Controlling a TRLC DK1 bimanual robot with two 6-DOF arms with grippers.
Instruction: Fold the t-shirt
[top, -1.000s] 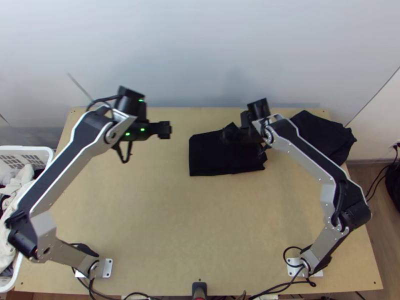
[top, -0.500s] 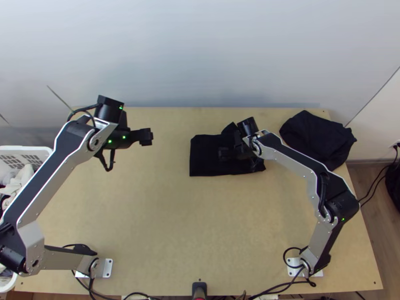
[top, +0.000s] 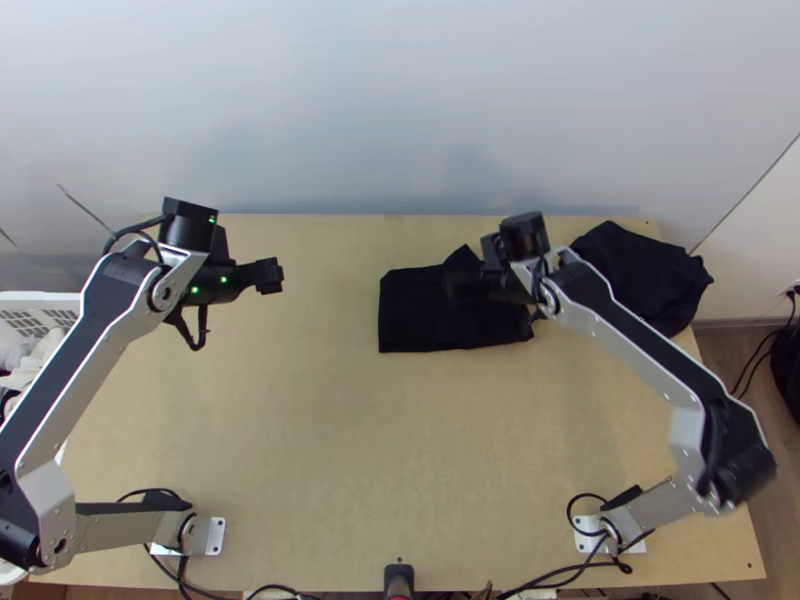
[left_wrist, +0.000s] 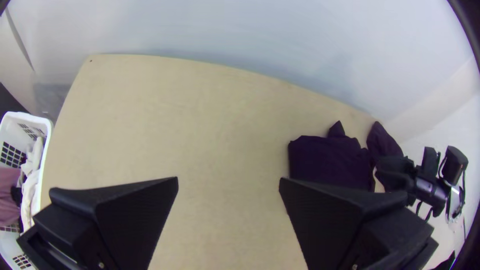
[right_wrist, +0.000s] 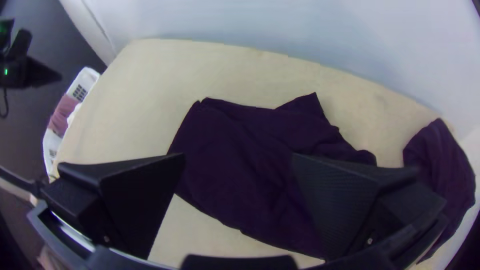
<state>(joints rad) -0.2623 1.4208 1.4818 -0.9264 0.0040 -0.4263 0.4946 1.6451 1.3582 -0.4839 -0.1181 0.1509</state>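
The black t-shirt (top: 408, 322) lies folded into a rough rectangle on the worktop's (top: 350, 440) far part, just right of the middle. Above it is the right gripper (top: 458, 288), fingers spread wide. The left gripper (top: 270, 275), far left, also has its fingers well apart.

Bare wood makes a broad lane across the near middle of the table (top: 330, 430), between the arms' bases, and it runs on to the far edge between the left gripper (top: 271, 276) and the folded black shirt (top: 425, 320). Beyond that edge the pale wall (top: 400, 110) blocks the way. Over the shirt hangs the right gripper (top: 458, 289), its arm slanting back to the near right (a real barrier from that side), with a heap of dark cloth (top: 648, 275) at far right. On the left, the left arm (top: 75, 380) overhangs the white basket (top: 38, 297).
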